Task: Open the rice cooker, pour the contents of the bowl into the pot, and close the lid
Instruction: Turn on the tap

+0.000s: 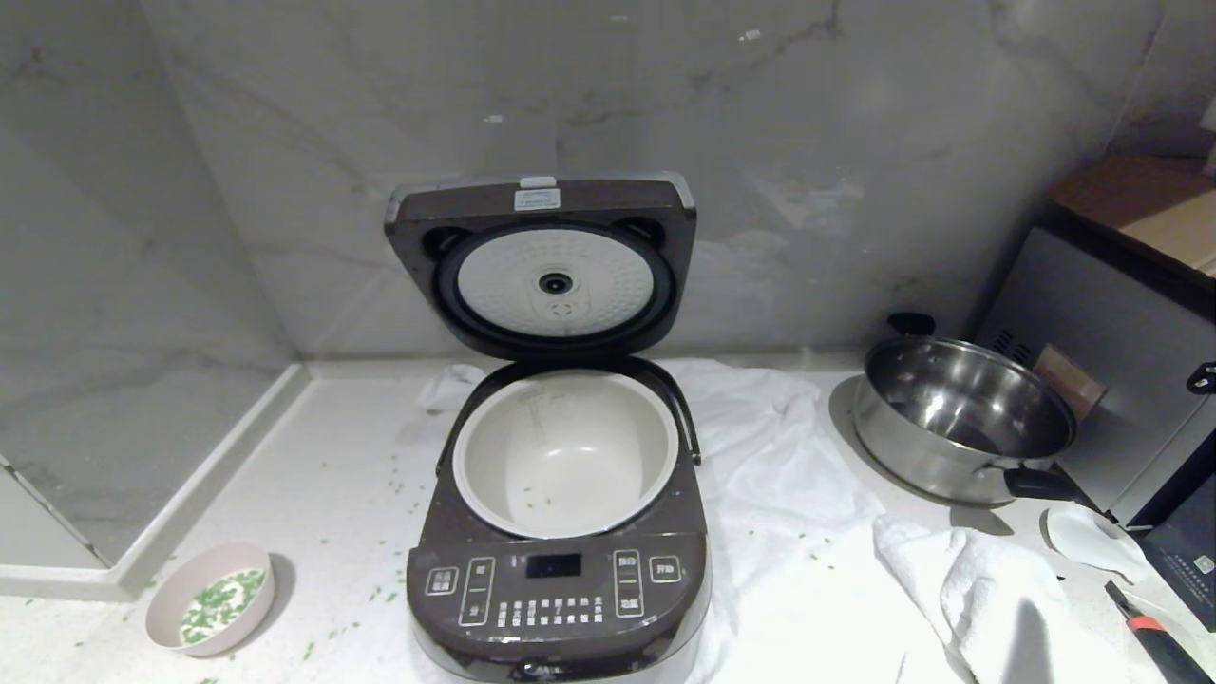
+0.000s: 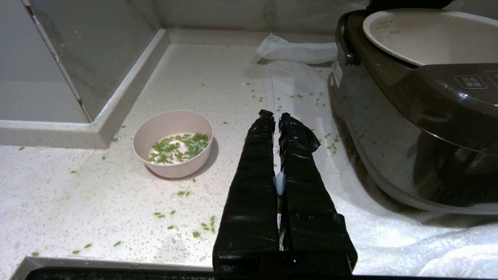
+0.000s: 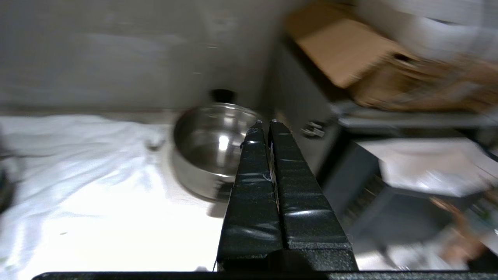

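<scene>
The rice cooker point(image 1: 560, 532) stands with its control panel facing the robot, its lid point(image 1: 543, 266) hinged upright at the back, the pot point(image 1: 566, 452) exposed. The left gripper point(image 2: 275, 116), fingers closed on something small and white, hovers between the cooker and the bowl point(image 2: 173, 143) of green bits point(image 2: 177, 147). The right gripper point(image 3: 264, 123), closed and empty, points toward a steel pan point(image 3: 212, 146).
</scene>
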{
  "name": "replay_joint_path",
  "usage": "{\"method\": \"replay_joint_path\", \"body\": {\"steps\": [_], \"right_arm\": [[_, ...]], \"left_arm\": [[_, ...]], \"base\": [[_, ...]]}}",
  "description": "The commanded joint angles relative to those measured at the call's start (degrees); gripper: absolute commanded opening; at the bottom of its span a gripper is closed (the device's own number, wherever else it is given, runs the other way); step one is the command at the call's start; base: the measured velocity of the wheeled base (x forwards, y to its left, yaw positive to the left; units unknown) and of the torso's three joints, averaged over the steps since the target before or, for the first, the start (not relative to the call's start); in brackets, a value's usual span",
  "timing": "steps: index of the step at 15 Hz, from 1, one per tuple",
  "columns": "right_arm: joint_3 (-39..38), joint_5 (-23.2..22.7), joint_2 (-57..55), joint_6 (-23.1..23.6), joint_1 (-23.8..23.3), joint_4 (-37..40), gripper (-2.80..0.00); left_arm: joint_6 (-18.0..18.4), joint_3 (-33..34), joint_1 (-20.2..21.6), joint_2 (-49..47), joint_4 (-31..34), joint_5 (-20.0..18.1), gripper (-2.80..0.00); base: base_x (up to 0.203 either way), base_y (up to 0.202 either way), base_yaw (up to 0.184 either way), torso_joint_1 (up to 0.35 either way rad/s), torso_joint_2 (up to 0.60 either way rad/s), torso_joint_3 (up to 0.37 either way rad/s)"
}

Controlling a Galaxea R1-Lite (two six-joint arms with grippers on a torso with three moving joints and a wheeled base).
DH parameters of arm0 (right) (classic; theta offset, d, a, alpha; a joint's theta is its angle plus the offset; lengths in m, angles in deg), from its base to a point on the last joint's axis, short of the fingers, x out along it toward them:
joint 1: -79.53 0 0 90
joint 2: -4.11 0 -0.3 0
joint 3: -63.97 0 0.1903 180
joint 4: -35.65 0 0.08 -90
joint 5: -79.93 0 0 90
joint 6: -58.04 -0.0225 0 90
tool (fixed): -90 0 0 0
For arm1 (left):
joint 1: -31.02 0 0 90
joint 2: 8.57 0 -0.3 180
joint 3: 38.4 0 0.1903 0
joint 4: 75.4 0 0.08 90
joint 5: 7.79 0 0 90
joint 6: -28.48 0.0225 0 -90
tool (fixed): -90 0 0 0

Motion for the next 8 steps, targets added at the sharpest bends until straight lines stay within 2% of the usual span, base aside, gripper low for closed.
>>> {"method": "replay_joint_path", "body": {"steps": [1,5,6,8], "right_arm": [[-1.01,0.12,7.43,0.28,-5.53,2.58,-2.8],[-5.56,-0.13,19.28,0.29,-12.77,3.49,-2.8],[-7.08,0.08,21.63,-0.14,-13.71,2.52,-2.8],[-10.64,0.42,22.11,-2.7,-14.69,-4.08,-2.8]], "left_arm": [[-0.02,0.18,0.04,0.0,-0.03,0.04,-2.8],[-0.02,0.18,-0.05,-0.07,-0.03,0.04,-2.8],[-0.02,0.18,-0.05,-0.07,-0.03,0.04,-2.8],[-0.02,0.18,0.02,0.01,-0.03,0.04,-2.8]], "base": [[0.0,0.0,0.0,0.0,0.0,0.0],[0.0,0.0,0.0,0.0,0.0,0.0],[0.0,0.0,0.0,0.0,0.0,0.0],[0.0,0.0,0.0,0.0,0.0,0.0]]}}
